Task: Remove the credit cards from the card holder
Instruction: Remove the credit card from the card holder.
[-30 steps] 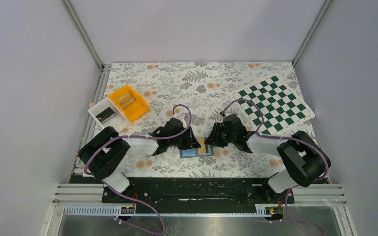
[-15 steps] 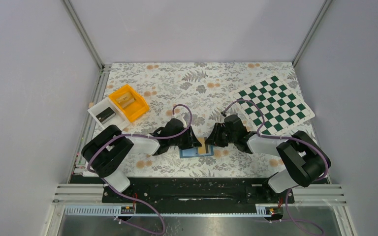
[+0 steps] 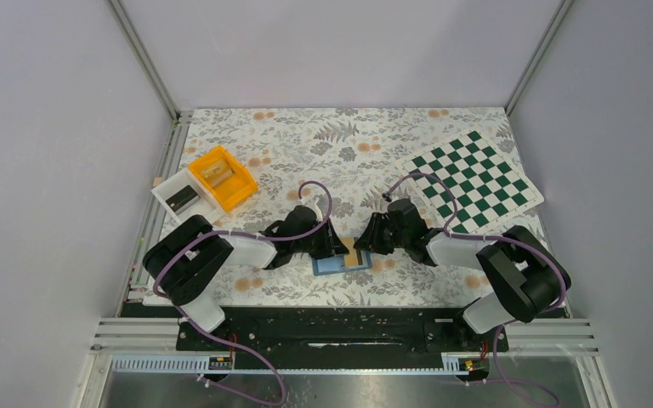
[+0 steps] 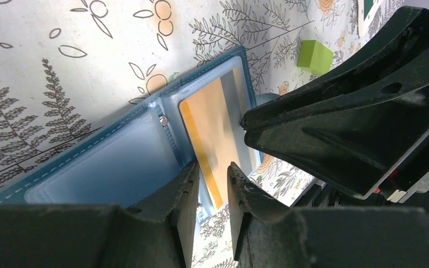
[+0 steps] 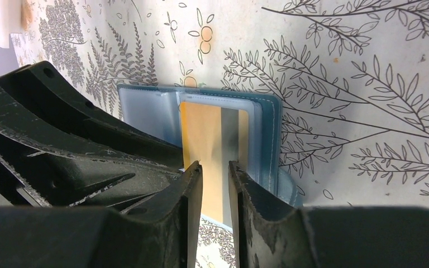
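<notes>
The card holder (image 3: 332,266), a blue-teal bifold, lies open on the floral cloth near the front edge. An orange-tan credit card (image 4: 212,123) with a grey stripe sticks partway out of its right pocket (image 5: 201,134). My left gripper (image 4: 212,166) and right gripper (image 5: 215,164) meet over it from opposite sides, tips almost touching (image 3: 350,248). Each has its jaws a narrow gap apart, and the flat card shows through the gap. Neither grips anything that I can see. The left pocket (image 4: 106,173) looks clear.
An orange bin (image 3: 224,177) and a white bin (image 3: 178,198) stand at the left. A green-and-white chessboard (image 3: 474,180) lies at the back right. A small lime-green piece (image 4: 315,56) rests on the cloth beyond the holder.
My left arm's elbow has swung slightly to the right, with its gripper staying over the holder. The right arm has barely moved.
</notes>
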Motion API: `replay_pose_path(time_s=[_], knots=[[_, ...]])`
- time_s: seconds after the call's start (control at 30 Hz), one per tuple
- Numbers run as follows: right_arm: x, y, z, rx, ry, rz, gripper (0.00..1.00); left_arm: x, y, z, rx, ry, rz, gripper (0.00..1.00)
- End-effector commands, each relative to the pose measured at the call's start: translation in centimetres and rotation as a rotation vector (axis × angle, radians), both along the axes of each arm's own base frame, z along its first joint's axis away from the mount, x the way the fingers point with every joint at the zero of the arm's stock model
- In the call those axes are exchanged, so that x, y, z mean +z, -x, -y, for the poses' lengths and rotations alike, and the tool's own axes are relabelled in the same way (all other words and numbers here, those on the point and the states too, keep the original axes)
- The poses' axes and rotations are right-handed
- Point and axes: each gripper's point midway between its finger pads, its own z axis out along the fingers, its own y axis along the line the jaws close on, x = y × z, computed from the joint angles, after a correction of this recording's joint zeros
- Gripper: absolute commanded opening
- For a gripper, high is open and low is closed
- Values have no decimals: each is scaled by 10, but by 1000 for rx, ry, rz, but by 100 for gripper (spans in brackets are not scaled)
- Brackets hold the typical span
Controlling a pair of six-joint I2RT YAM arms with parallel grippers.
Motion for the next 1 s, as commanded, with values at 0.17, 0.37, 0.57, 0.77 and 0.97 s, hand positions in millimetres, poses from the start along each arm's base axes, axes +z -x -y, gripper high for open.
replay_pose_path(time_s=[0.17, 0.37, 0.57, 0.77, 0.97], knots=[[-32, 21, 13, -7, 56, -107, 30, 33, 1, 26, -60, 164, 55, 24], [-23, 19, 13, -10, 47, -91, 30, 20, -2, 19, -22, 106, 32, 25], [-11, 12, 28, -32, 135, -35, 36, 4, -2, 5, 14, 16, 20, 27], [-16, 12, 34, -30, 174, -37, 39, 4, -3, 4, 18, 8, 25, 27], [-13, 10, 43, -39, 231, -19, 39, 3, -4, 5, 11, 6, 23, 27]])
